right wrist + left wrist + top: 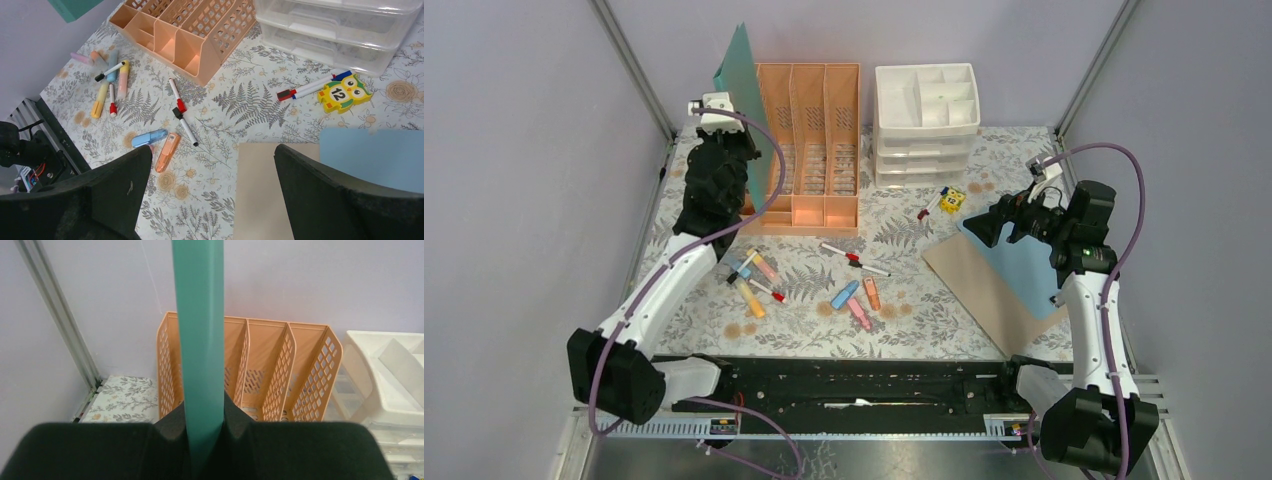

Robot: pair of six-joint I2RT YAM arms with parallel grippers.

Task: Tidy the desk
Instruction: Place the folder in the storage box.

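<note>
Closest up, found the left jaws pinched on the near edge of a teal folder (200, 330), held upright and edge-on, with the peach file rack (305, 375) just beyond. Judged the step in hand as filing that folder into the rack. Placed it, from the top view, over the rack's left wall rather than squarely above a slot. Called for a small shift toward the leftmost slot, folder kept vertical and parallel with the dividers, then a straight lowering between them. Advised against letting go before bottoming out on the slot floor, for fear of tipping or catching on the perforated wall.

Found the right jaws spread wide, holding nothing, hanging over a tan folder (255, 200) and a blue folder (370, 150) lying flat on the worktop (904, 250), itself stretching from the arm bases back to the wall.

Saw nothing filed in the rack's four slots. Noted a white drawer unit (924, 130) beside the rack, top tray split into compartments; could not tell what, if anything, lay in them or in the translucent drawers. Noted highlighters (749, 298), markers (854, 258) and a yellow owl tile (344, 93) loose on the worktop in front of both containers.
</note>
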